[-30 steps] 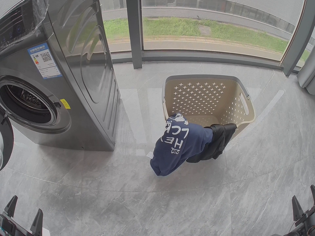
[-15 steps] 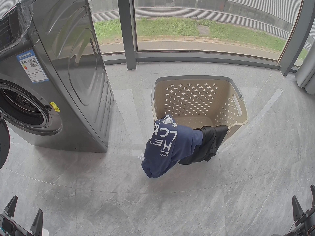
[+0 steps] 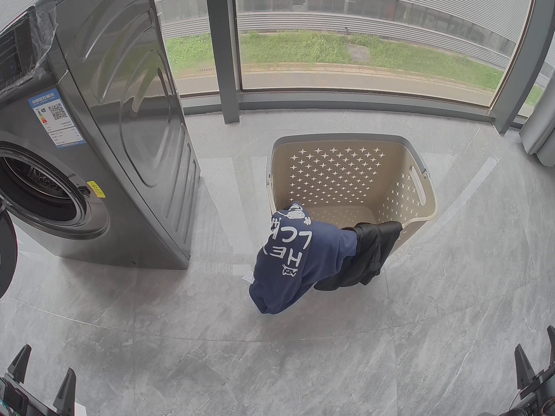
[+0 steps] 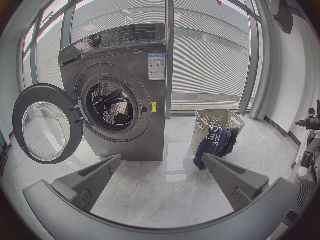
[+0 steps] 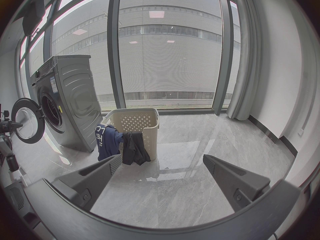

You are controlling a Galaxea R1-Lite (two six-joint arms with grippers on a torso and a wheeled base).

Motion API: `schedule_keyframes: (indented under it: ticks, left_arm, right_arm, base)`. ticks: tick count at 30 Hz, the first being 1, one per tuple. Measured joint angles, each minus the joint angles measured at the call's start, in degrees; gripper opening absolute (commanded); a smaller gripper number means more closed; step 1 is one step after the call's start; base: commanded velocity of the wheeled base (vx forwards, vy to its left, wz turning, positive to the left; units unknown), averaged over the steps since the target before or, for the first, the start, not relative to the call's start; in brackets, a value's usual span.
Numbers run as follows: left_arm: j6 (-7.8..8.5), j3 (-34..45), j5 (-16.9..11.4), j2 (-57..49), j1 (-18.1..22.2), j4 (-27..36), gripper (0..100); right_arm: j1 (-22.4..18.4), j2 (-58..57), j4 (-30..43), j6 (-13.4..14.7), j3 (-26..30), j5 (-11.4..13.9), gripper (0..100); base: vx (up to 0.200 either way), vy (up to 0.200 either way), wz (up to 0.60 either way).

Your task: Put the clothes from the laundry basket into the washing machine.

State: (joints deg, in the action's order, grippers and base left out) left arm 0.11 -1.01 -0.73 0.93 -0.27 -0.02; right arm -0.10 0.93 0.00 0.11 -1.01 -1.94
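Navy top (image 3: 300,255) with white lettering draped over the near rim of a beige star-holed basket (image 3: 347,163), black garment (image 3: 370,249) touching beside it, grey washer (image 3: 133,117) left, door (image 4: 46,127) open, left hand (image 4: 160,156) and right hand (image 5: 161,157) spread wide, empty

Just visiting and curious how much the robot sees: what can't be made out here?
1. Head view: the near floor of the laundry basket is hidden behind the blue top and black garment draped over its rim; more clothes there cannot be ruled out.
2. Head view: the drum of the washing machine is cut off by the left edge.
3. Left wrist view: a dark shape inside the drum is too dim to identify.
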Motion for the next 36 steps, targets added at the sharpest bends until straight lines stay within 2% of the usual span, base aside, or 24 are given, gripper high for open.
schedule_keyframes:
  ticks: [7,22,31,36]
  left_arm:
    - [-0.04,0.0,0.0,0.0,0.0,0.0,100]
    - [0.1,0.0,-0.1,0.0,0.0,0.0,100]
    - [0.07,0.0,-0.1,0.0,0.0,0.0,100]
    - [0.07,0.0,-0.1,0.0,0.0,0.0,100]
  right_arm:
    - [-0.1,0.0,0.0,0.0,0.0,0.1,100]
    - [0.0,0.0,0.0,0.0,0.0,0.3,100]
    - [0.0,0.0,0.0,0.0,0.0,0.3,100]
    - [0.0,0.0,0.0,0.0,0.0,0.3,100]
  base:
    - [0.0,-0.2,0.0]
    - [0.0,0.0,0.0]
    - [0.0,-0.2,0.0]
    - [0.0,0.0,0.0]
